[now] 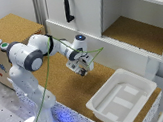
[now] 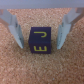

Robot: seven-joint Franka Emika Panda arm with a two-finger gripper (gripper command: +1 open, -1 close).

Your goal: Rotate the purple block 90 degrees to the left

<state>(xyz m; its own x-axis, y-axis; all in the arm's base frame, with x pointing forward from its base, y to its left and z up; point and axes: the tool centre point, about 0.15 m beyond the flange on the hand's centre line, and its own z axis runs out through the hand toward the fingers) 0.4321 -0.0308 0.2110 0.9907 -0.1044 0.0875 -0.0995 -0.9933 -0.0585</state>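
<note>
The gripper (image 2: 40,31) is hanging open, holding nothing, its fingers (image 2: 15,31) flanking the purple block (image 2: 39,40) (likely light, rigid); gripping its flat sides looks best.

The arm (image 1: 30,57) is seen in the exterior view raised from its base at about 7 o'clock, bent at a grey-jointed elbow, and extended toward 3 o'clock. The wrist is turned downward, so that the gripper (image 1: 83,72) is pointed at the surface below, low over it. In the wrist view, the two fingers (image 2: 14,30) are shown spread well apart, the jaws held open, with nothing clamped between them.
</note>
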